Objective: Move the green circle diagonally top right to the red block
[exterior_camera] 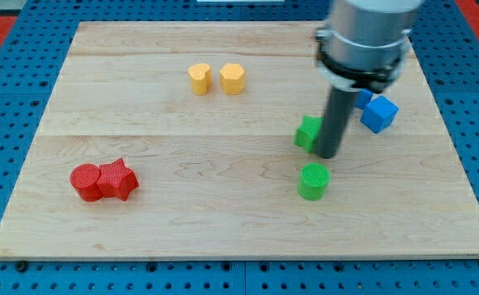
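The green circle lies on the wooden board right of centre, toward the view's bottom. My tip is just above it and slightly to its right, apart from it. A second green block, shape unclear, sits against the rod's left side. Two red blocks lie at the view's lower left: a red circle touching a red star-like block.
Two yellow blocks sit side by side near the view's top centre. A blue cube lies right of the rod, with another blue block partly hidden behind the arm. The board's right edge is well off to the right.
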Available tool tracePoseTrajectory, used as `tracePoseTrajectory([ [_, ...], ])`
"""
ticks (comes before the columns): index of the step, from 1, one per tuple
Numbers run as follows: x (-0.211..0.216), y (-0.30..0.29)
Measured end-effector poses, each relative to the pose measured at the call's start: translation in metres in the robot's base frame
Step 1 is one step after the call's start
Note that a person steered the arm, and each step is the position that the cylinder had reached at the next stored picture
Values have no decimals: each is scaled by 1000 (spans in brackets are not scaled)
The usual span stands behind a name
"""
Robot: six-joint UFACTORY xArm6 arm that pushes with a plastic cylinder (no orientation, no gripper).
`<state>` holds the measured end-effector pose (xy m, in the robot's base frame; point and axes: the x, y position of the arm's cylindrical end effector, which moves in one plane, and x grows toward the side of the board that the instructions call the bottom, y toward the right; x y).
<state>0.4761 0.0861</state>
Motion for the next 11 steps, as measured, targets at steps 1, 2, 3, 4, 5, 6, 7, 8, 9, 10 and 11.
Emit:
tracePoseTrajectory([
  [1, 0, -49],
  [2, -9, 34],
  [3, 19, 75],
  [4, 50, 45],
  [5, 68, -25],
  [6, 71, -21],
  [7, 87, -37],
  [8, 97, -51],
  [9, 66, -59],
  [10, 25, -80],
  [11, -28, -83],
])
